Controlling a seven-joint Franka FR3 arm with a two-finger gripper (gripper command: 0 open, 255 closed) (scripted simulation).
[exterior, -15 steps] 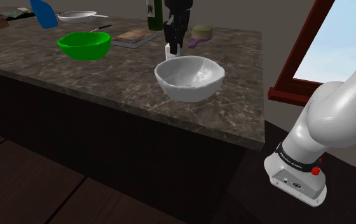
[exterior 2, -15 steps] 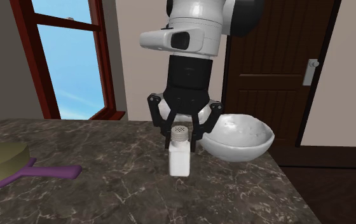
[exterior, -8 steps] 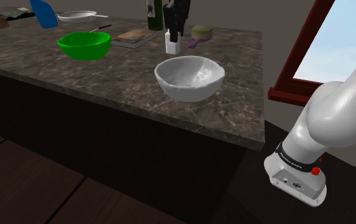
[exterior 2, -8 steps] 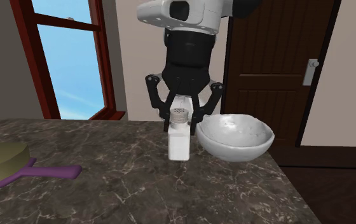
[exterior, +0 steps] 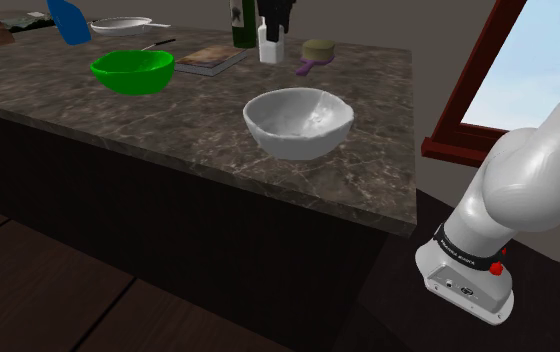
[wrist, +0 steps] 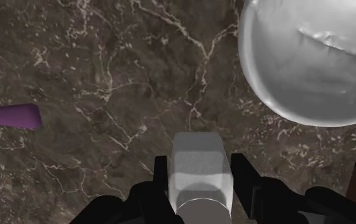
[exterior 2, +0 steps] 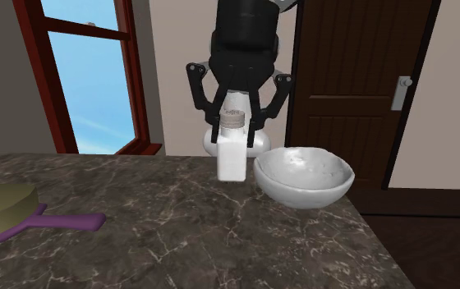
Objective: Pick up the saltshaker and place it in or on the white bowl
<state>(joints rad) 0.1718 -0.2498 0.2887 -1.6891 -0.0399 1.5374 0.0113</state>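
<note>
Fingers (wrist: 161,186) clasp the saltshaker (exterior 2: 231,158), hiding its upper sides

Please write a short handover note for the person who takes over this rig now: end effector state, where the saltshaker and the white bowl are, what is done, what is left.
End effector: shut on the white saltshaker, clasped near its cap, upright.
Saltshaker: in the air above the dark veined counter, beside the white bowl, not over it.
Bowl: upright on the counter, nothing in it.
Done: grasp and lift.
Left: carry the shaker over the bowl, lower it, open the fingers.
</note>
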